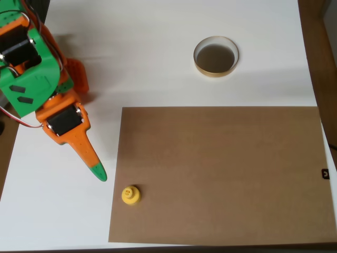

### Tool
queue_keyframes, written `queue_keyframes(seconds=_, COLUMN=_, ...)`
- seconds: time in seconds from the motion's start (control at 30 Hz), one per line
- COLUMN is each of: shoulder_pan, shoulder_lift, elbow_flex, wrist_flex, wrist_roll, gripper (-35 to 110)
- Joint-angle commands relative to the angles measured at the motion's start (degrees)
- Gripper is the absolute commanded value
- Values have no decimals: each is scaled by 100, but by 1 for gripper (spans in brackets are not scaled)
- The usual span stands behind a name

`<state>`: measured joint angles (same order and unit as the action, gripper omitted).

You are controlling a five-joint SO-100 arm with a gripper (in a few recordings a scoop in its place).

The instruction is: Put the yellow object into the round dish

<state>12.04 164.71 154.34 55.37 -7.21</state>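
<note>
In the overhead view the yellow object (130,195), a small round piece with a knob on top, stands upright at the lower left corner of a brown mat (221,174). The round dish (216,56), pale-rimmed with a dark inside, rests on the white table at the upper right, well apart from the yellow piece. My gripper (98,171), orange with a green tip, points down and to the right on the left side. Its fingers show as one tapered point, though partly open with nothing between them. The tip is a short way up and left of the yellow object, not touching it.
The white table (158,52) carries the brown mat over its lower right half. My green and orange arm (31,74) takes up the upper left corner. A dark wooden edge (321,47) runs along the right side.
</note>
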Motion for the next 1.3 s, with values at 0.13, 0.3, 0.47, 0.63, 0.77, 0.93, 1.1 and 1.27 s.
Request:
queue_keyframes(seconds=0.13, shoulder_pan=0, shoulder_lift=-1354, elbow_flex=-1257, wrist_flex=-185, wrist_roll=-18, gripper=30)
queue_keyframes(seconds=0.3, shoulder_pan=-79, shoulder_lift=-2171, elbow_flex=-1696, wrist_flex=-193, wrist_roll=-97, gripper=30)
queue_keyframes(seconds=0.47, shoulder_pan=-176, shoulder_lift=-3015, elbow_flex=-2180, wrist_flex=-62, wrist_roll=-53, gripper=30)
queue_keyframes(seconds=0.63, shoulder_pan=-229, shoulder_lift=-3929, elbow_flex=-2742, wrist_flex=185, wrist_roll=26, gripper=31)
queue_keyframes(seconds=0.77, shoulder_pan=-220, shoulder_lift=-4588, elbow_flex=-3164, wrist_flex=378, wrist_roll=79, gripper=32)
queue_keyframes(seconds=0.93, shoulder_pan=-246, shoulder_lift=-5229, elbow_flex=-3577, wrist_flex=527, wrist_roll=123, gripper=32)
queue_keyframes(seconds=1.1, shoulder_pan=-299, shoulder_lift=-5792, elbow_flex=-3885, wrist_flex=589, wrist_roll=105, gripper=32)
queue_keyframes(seconds=1.27, shoulder_pan=-352, shoulder_lift=-6372, elbow_flex=-4131, wrist_flex=606, wrist_roll=105, gripper=31)
